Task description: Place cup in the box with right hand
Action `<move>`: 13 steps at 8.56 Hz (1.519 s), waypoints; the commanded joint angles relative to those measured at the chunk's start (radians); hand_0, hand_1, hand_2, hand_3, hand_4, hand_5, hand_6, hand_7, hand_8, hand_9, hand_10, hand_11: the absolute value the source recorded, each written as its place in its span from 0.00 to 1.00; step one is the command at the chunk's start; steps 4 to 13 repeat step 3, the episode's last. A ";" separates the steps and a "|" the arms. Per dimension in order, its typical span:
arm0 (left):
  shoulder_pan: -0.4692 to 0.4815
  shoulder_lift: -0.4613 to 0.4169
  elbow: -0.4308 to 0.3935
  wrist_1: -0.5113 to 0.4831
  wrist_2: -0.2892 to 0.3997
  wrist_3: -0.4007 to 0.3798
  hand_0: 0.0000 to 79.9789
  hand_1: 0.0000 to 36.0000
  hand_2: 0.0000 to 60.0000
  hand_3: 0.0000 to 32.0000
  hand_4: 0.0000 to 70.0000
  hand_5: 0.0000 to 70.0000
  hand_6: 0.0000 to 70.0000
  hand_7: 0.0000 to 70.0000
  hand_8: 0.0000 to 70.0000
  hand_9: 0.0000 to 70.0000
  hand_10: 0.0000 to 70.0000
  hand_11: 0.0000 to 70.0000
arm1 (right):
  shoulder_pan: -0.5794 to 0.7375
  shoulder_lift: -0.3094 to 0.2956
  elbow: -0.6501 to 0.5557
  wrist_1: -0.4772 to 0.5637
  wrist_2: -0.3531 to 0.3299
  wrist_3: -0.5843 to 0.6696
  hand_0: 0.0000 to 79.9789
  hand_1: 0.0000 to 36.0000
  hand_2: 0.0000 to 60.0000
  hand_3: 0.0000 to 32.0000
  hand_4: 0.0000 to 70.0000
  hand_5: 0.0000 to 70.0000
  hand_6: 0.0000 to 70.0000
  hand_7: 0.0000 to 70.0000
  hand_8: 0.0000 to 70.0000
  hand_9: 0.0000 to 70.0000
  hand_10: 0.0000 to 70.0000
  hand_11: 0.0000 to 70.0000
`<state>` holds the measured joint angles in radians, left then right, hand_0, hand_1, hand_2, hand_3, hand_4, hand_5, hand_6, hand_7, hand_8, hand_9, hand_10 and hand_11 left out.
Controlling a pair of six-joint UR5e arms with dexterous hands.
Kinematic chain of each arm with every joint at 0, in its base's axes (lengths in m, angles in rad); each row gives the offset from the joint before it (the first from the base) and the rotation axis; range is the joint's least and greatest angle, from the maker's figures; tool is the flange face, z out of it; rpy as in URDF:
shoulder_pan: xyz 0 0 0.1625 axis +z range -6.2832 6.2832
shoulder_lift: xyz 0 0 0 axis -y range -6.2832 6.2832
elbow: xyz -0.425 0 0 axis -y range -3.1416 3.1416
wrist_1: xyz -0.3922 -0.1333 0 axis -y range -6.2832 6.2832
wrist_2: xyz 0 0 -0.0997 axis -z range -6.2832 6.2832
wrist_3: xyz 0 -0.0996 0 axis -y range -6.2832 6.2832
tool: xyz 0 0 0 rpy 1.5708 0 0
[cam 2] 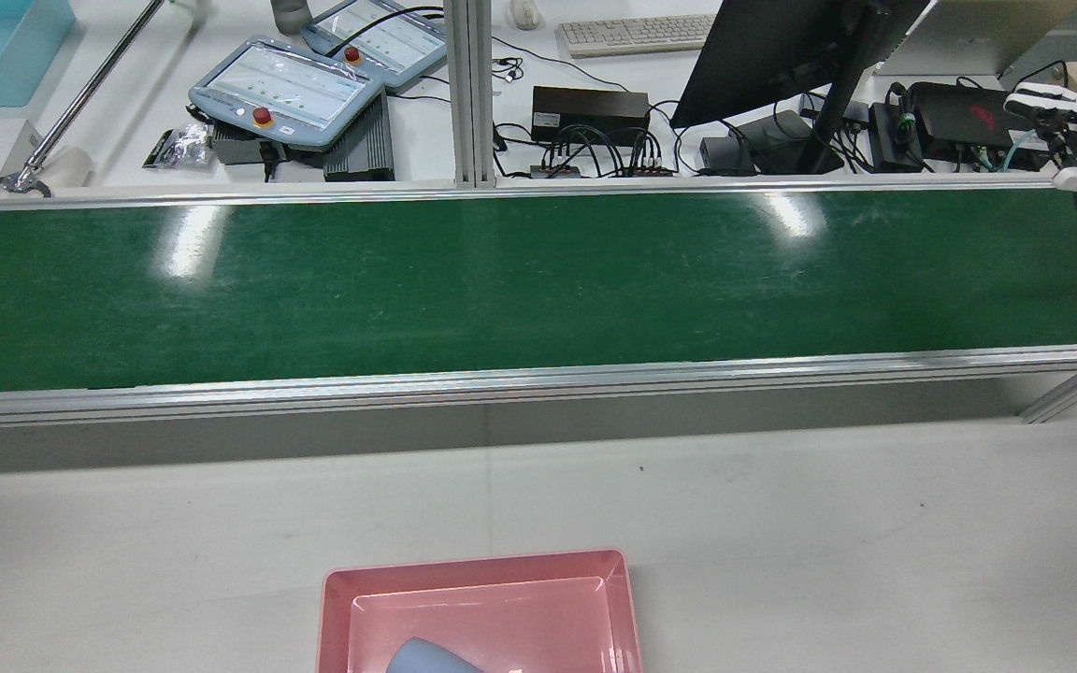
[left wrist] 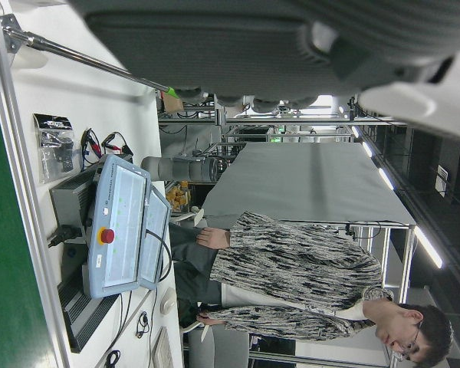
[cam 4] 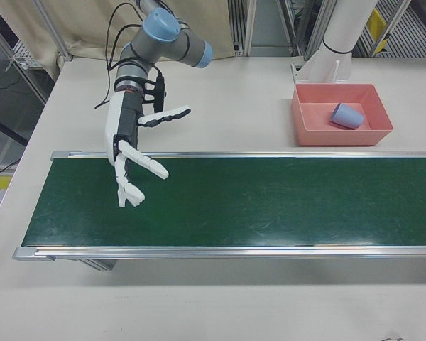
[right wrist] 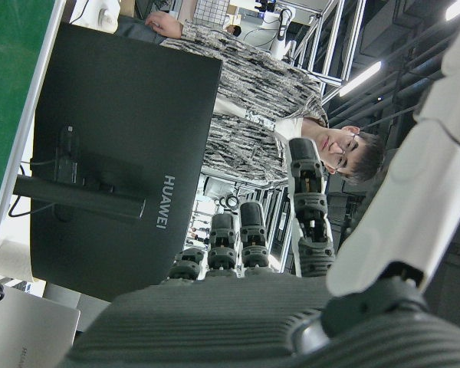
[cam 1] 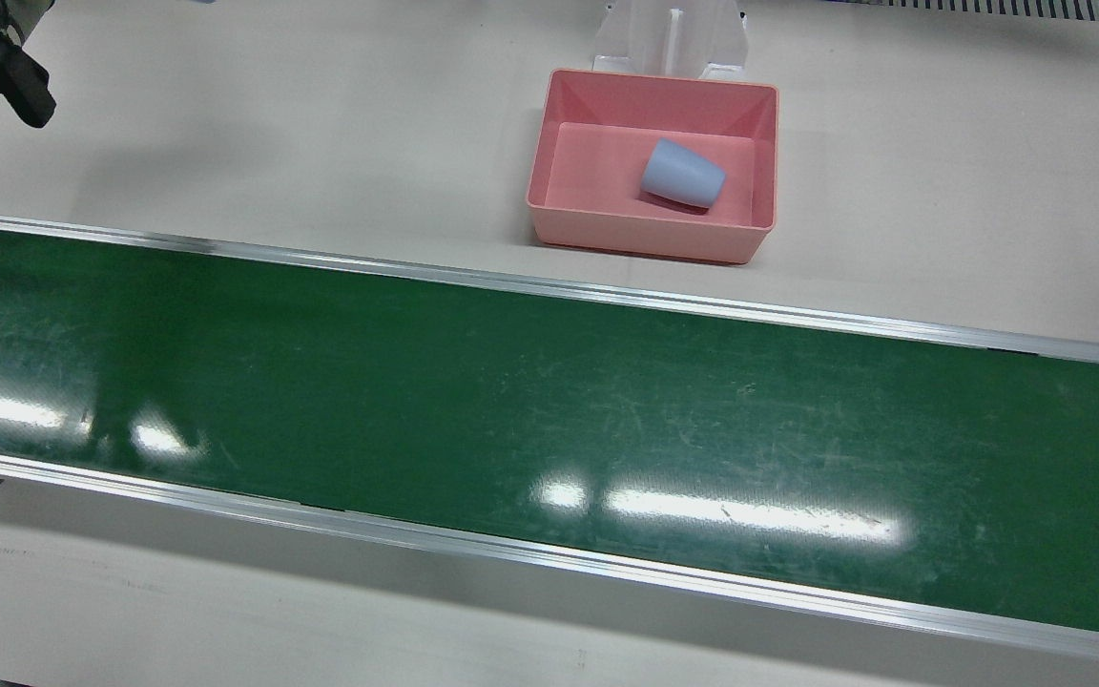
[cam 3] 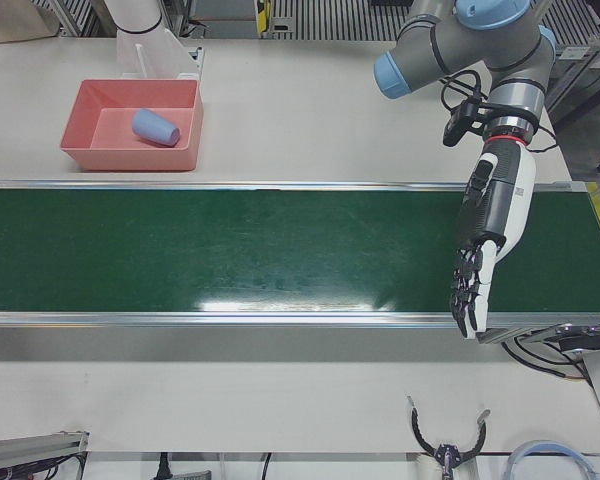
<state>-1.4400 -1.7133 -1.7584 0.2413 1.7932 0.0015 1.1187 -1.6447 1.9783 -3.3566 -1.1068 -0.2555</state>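
The blue cup (cam 1: 682, 174) lies on its side inside the pink box (cam 1: 653, 243). The cup also shows in the right-front view (cam 4: 346, 115) and the left-front view (cam 3: 155, 127), in the box (cam 4: 309, 126) (cam 3: 75, 122). My right hand (cam 4: 131, 153) is open and empty, fingers spread, hanging over the far end of the green belt, well away from the box. My left hand (cam 3: 485, 235) is open and empty, fingers straight, over the other end of the belt.
The green conveyor belt (cam 1: 549, 410) runs across the table with metal rails. A white pedestal (cam 1: 672, 36) stands just behind the box. Beyond the belt, the rear view shows a monitor (cam 2: 782, 47), teach pendants (cam 2: 286, 89) and cables.
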 commanded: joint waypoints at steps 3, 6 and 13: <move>0.000 0.000 -0.001 0.000 0.000 0.000 0.00 0.00 0.00 0.00 0.00 0.00 0.00 0.00 0.00 0.00 0.00 0.00 | 0.323 0.112 -0.257 0.069 -0.162 0.009 0.60 0.24 0.06 0.00 0.48 0.06 0.13 0.54 0.16 0.33 0.09 0.15; 0.000 0.000 -0.001 0.000 0.000 0.000 0.00 0.00 0.00 0.00 0.00 0.00 0.00 0.00 0.00 0.00 0.00 0.00 | 0.323 0.112 -0.257 0.069 -0.162 0.009 0.60 0.24 0.06 0.00 0.48 0.06 0.13 0.54 0.16 0.33 0.09 0.15; 0.000 0.000 -0.001 0.000 0.000 0.000 0.00 0.00 0.00 0.00 0.00 0.00 0.00 0.00 0.00 0.00 0.00 0.00 | 0.323 0.112 -0.257 0.069 -0.162 0.009 0.60 0.24 0.06 0.00 0.48 0.06 0.13 0.54 0.16 0.33 0.09 0.15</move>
